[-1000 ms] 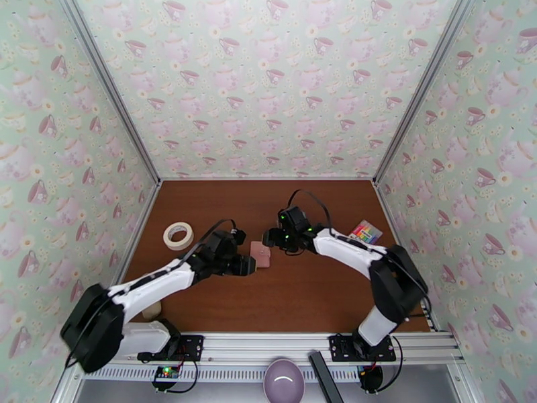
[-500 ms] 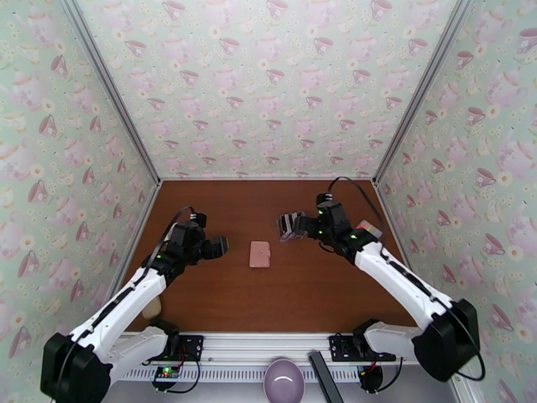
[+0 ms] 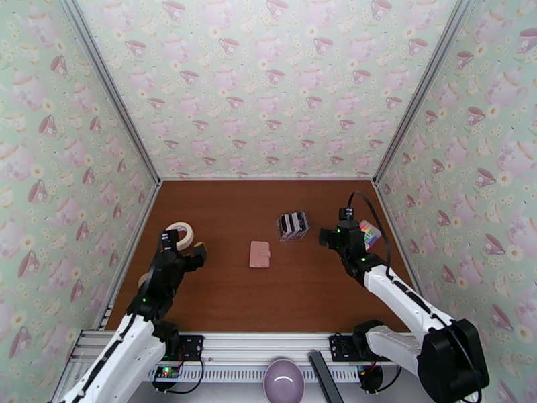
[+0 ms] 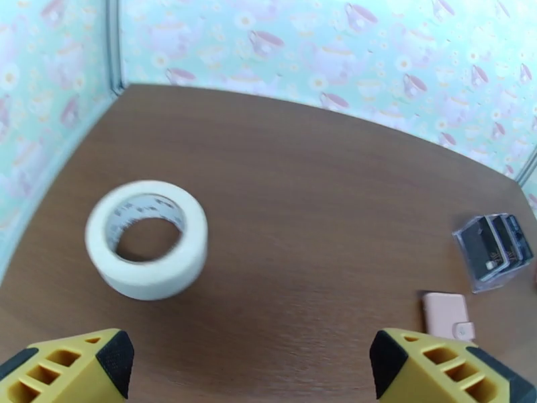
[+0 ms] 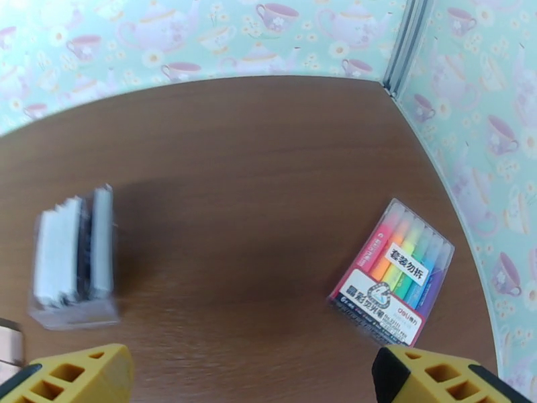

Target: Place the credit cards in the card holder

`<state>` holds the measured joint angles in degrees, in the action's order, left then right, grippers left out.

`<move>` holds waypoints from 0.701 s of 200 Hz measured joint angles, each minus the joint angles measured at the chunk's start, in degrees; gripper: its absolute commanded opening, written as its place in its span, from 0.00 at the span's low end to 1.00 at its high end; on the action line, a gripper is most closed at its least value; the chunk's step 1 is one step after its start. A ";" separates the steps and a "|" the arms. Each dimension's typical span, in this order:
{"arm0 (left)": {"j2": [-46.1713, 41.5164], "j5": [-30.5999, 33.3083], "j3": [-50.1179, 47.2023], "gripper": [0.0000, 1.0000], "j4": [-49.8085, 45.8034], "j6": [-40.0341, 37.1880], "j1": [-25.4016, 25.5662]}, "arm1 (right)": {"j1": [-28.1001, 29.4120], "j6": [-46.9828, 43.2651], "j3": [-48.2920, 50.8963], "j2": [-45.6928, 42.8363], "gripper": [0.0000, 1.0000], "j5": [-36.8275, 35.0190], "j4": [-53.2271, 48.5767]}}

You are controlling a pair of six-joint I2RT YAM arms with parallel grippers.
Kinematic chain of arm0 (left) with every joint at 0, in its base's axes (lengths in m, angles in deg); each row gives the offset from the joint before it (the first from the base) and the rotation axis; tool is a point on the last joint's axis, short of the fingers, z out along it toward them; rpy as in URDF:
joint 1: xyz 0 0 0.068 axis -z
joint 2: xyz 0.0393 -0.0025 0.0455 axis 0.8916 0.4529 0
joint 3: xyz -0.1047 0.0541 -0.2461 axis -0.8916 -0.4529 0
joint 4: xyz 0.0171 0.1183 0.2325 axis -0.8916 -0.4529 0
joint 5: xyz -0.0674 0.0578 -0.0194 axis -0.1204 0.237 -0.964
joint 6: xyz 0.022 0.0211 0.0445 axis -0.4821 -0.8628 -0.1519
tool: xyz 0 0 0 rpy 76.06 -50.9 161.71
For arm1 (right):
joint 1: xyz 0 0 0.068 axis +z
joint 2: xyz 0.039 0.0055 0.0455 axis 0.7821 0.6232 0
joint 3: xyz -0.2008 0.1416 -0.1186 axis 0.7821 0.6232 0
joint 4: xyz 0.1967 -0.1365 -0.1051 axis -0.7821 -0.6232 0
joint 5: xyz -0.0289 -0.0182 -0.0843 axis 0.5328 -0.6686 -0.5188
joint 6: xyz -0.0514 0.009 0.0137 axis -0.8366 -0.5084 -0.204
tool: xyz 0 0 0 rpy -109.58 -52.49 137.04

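The card holder, a small pink wallet (image 3: 260,254), lies shut and flat in the middle of the brown table; the left wrist view shows this card holder (image 4: 446,316) with its snap tab. Behind it to the right a clear rack (image 3: 293,226) holds the black and white credit cards (image 4: 493,246) on edge, blurred in the right wrist view (image 5: 72,256). My left gripper (image 3: 182,246) hangs open over the table's left side, well away from the wallet. My right gripper (image 3: 337,236) is open too, right of the rack. Nothing sits between either pair of yellow fingers (image 4: 67,364) (image 5: 436,374).
A roll of white tape (image 3: 179,235) (image 4: 148,240) lies at the left, just ahead of my left gripper. A pack of coloured highlighters (image 3: 366,231) (image 5: 393,273) rests by the right wall. A mauve bowl (image 3: 283,381) sits below the near rail.
Both grippers were at the pink wallet a second ago and have drawn back, the left toward the near left, the right toward the right wall. The wallet lies still and the rack is uncovered.
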<state>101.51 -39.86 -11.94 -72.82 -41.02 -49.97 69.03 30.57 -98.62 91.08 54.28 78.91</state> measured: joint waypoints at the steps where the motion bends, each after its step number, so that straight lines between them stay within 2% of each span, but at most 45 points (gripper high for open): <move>1: -0.11 0.09 -0.02 1.00 0.09 -0.11 -0.02 | -0.02 -0.11 0.26 0.00 1.00 -0.02 0.39; 59: 0.72 -0.57 -1.84 1.00 4.17 -5.42 -3.17 | -0.87 -4.26 4.76 1.38 1.00 0.04 12.85; 103: 2.75 -4.20 -11.02 1.00 14.34 -7.76 -6.47 | -1.29 -6.78 6.86 5.44 1.00 0.33 22.27; 140: 8.87 -9.29 -11.72 1.00 23.65 -8.57 -10.69 | -2.95 -7.89 10.10 9.44 1.00 2.80 30.75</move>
<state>110.38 -49.15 -23.66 -49.17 -49.59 -60.66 66.08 22.68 -88.52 100.52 57.08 109.66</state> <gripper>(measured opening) 0.994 0.999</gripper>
